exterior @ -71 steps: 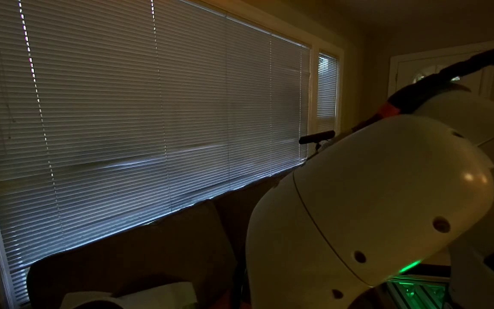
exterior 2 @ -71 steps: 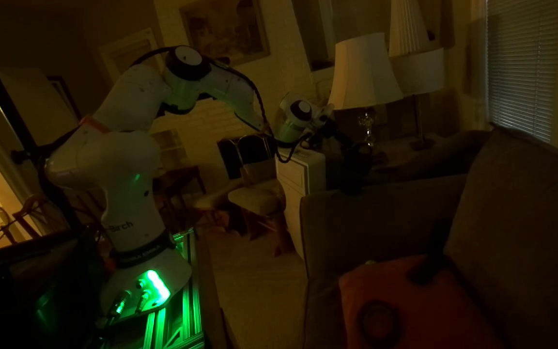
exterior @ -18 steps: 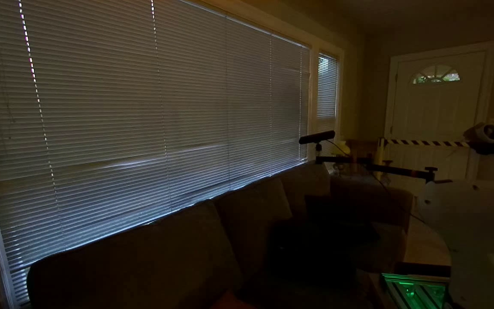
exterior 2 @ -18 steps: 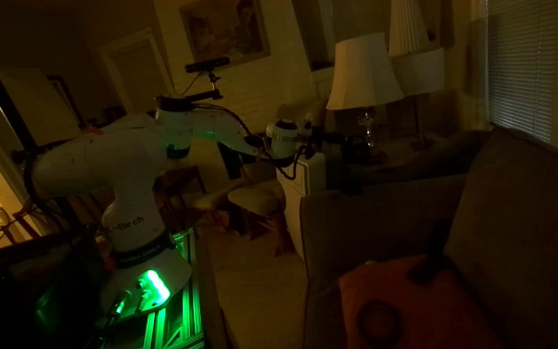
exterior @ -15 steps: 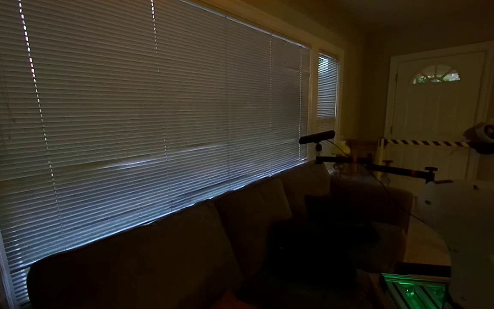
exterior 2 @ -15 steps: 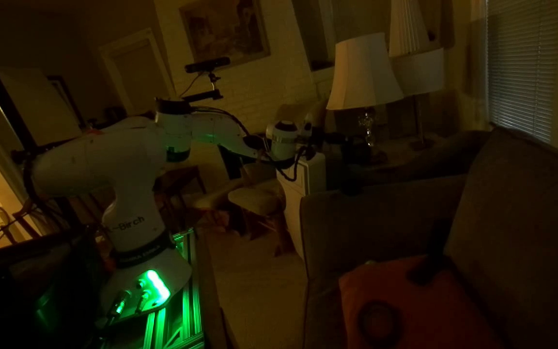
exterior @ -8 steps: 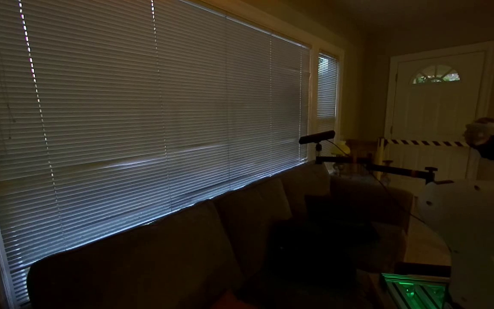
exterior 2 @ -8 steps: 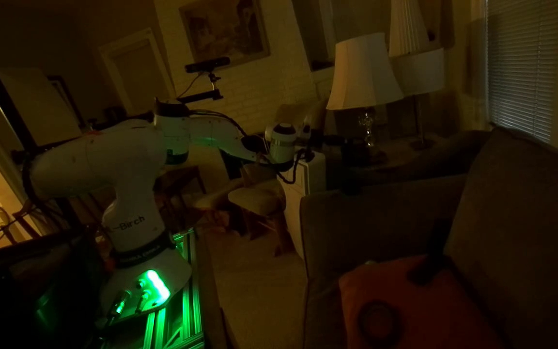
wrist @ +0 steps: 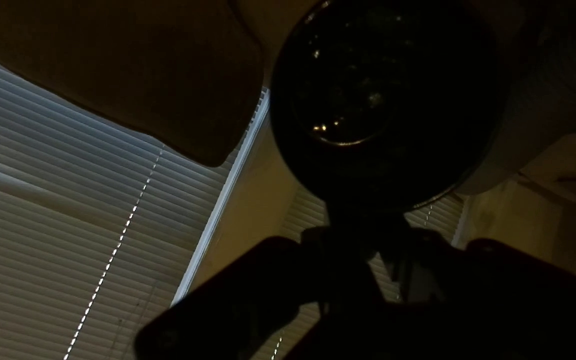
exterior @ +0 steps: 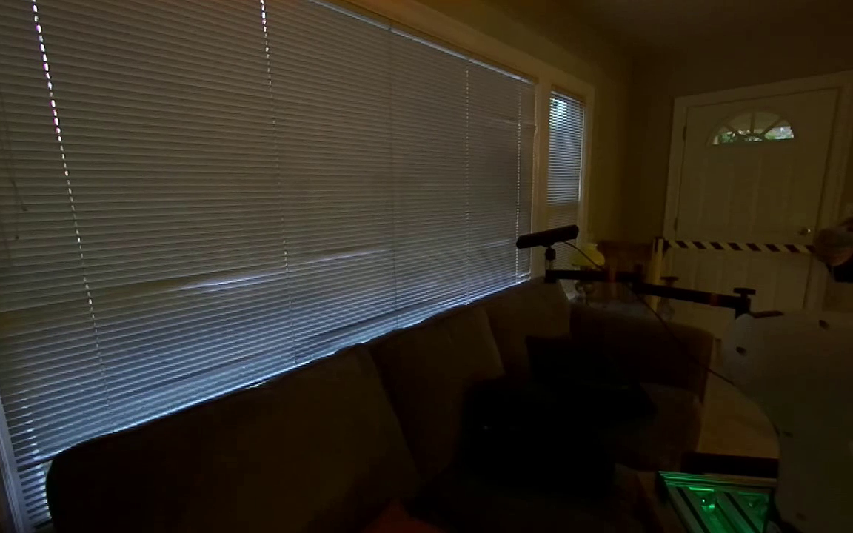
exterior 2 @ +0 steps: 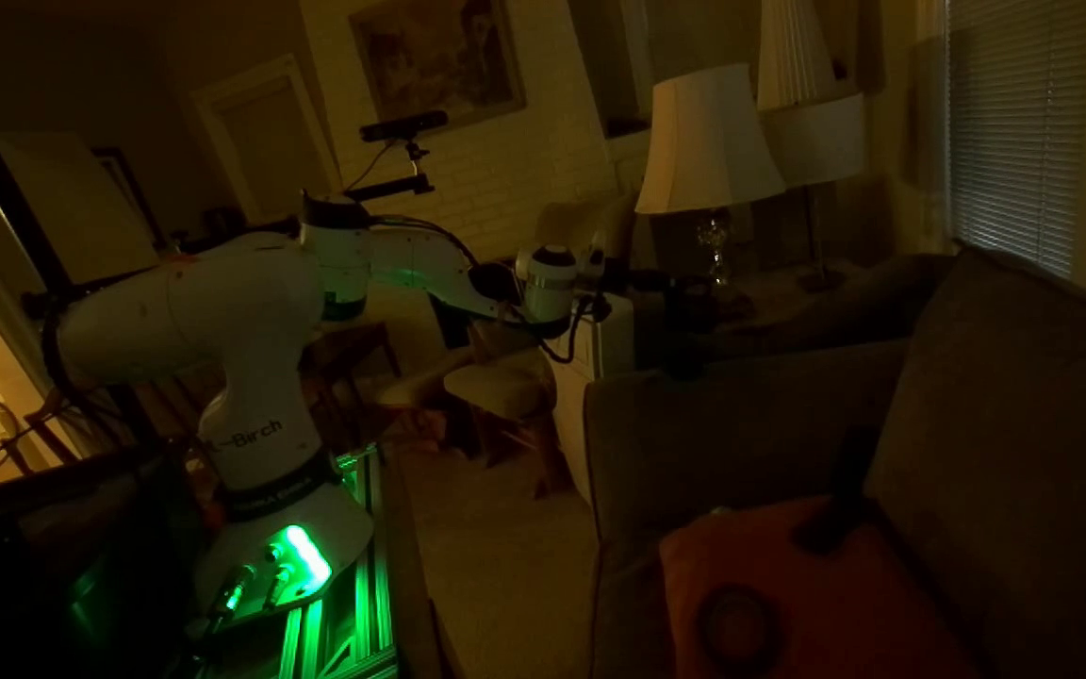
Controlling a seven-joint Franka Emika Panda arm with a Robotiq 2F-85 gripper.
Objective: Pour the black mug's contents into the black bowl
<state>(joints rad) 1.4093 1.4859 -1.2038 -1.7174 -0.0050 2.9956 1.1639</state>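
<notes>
Sofa (exterior 2: 741, 443) brown in poor light, orange fabric (exterior 2: 816, 604) on its seat. Dark ring (exterior 2: 703, 630) lies on the fabric, perhaps the black bowl; too dim to be sure. Black mug (wrist: 393, 110) held in the air, its mouth showing in the wrist view, gripper (wrist: 365, 227) clamped on its near side. Window blinds (exterior: 234, 207) down, light leaking at the cord holes; white door (exterior: 752, 185) behind a striped barrier (exterior: 737, 246). In an exterior view, shaded lamps (exterior 2: 708, 141) beyond the sofa's arm, picture (exterior 2: 439, 61) on pale brick (exterior 2: 515, 160).
</notes>
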